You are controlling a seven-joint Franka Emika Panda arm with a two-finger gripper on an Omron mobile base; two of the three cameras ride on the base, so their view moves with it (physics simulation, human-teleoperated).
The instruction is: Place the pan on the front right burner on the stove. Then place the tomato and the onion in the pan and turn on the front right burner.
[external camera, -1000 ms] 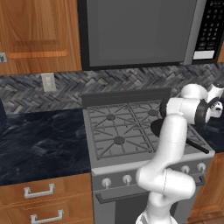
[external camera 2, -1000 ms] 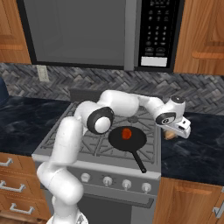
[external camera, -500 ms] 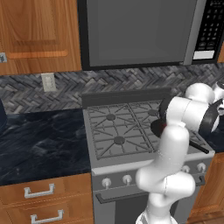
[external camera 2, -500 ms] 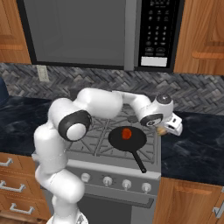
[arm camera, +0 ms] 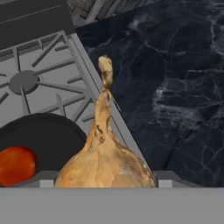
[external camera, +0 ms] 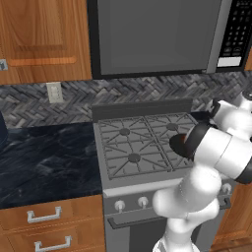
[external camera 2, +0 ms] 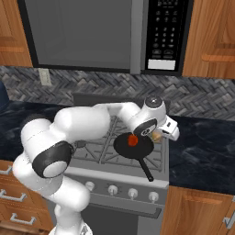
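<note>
The gripper [external camera 2: 158, 136] is clenched around the onion [arm camera: 104, 164], carrying it at the right centre of the right base view — just beside the pan's [external camera 2: 135, 148] far rim, likely so it can drop inside. The tomato [external camera 2: 132, 140] already sits in the pan on the stove [external camera 2: 98, 151] — its handle pointing toward the lower right.

Backdrop was a grey herringbone tile backsplash [external camera: 29, 106] with a white wall outlet [external camera: 54, 92] left of the range. Warm wood upper cabinets [external camera: 44, 39] flanked a grey microwave [external camera 2: 92, 36] with a black keypad [external camera 2: 165, 32]. Dark marbled countertop [external camera: 47, 160] ran either side. Wood drawers [external camera: 47, 221] below had silver bar handles [external camera: 44, 215]. Lighting was flat and even.
</note>
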